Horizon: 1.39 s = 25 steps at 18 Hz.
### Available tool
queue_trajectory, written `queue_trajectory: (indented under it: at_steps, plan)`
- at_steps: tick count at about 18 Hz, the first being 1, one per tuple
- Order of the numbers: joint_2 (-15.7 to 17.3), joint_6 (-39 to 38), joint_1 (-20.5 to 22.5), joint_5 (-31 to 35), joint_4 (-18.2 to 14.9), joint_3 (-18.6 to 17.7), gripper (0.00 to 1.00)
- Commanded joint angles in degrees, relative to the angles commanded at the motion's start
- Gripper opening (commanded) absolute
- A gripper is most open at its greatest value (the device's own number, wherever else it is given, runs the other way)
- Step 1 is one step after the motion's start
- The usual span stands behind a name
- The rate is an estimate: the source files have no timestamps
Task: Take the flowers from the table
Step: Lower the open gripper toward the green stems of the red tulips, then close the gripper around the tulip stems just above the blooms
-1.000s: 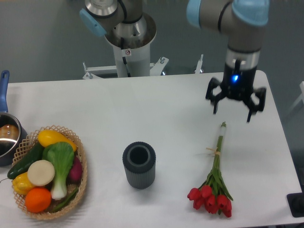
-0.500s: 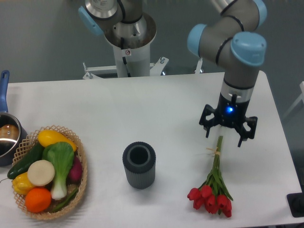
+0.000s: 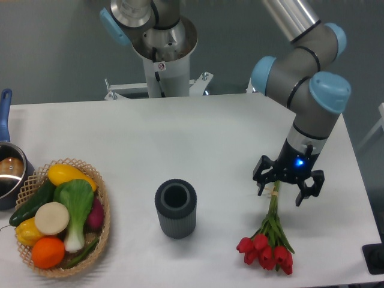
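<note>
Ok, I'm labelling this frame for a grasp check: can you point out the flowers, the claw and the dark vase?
flowers [image 3: 265, 251], fixed camera, on the red tulip heads.
claw [image 3: 280, 194], fixed camera, midway between the fingertips, over the stems.
vase [image 3: 176, 219], fixed camera, on its ribbed front wall.

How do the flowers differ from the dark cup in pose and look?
The flowers lie flat on the table, stems pointing away from the camera; the cup stands upright, its mouth open upward. The flowers are red and green, thin and long; the cup is dark grey, ribbed and stout. The open pincer is over the flowers' stems; nothing is near the cup. Both rest on the table.
</note>
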Motion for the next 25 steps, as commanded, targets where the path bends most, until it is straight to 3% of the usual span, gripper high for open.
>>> queue_trajectory:
  at_steps: [4, 16, 25]
  plan:
    - [-1.7, -0.1, 0.2, -0.2, 1.6, 0.0, 1.00]
    - [-6.9, -0.4, 0.1, -0.2, 1.7, 3.0, 1.00]
    - [-8.9, -0.1, -0.4, 0.1, 2.4, 2.9, 1.00]
